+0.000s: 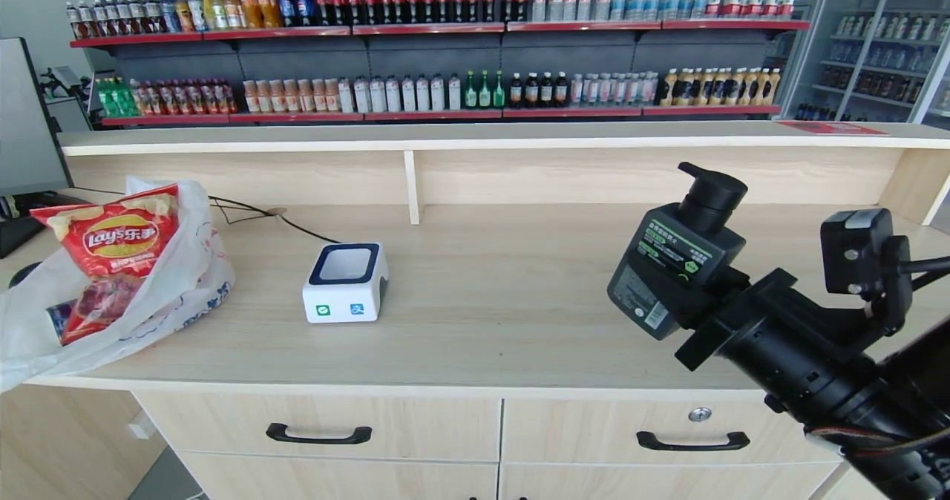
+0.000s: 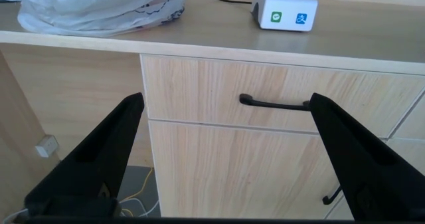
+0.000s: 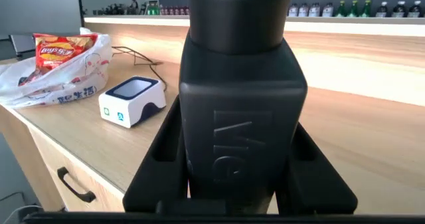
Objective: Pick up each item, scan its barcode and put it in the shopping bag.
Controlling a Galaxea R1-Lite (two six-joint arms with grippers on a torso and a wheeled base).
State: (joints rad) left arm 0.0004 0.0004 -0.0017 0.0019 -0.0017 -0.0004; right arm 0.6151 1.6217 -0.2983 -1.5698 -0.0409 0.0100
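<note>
— One dark pump bottle [image 1: 672,262]: where is it?
— Clamped in the right gripper [image 1: 716,307], tilted, above the counter's [image 1: 505,314] right part, well apart from the scanner [image 1: 345,281].
— And the shopping bag [image 1: 185,292]?
— At the counter's left end, a chip bag [image 1: 119,237] inside.
— Left gripper [image 2: 227,104]?
— Jaws spread wide, nothing between them, low before the drawer fronts [image 2: 199,91].

Bright, even light, soft shadows (faint beside scanner [image 1: 345,283]), bowed edges.
</note>
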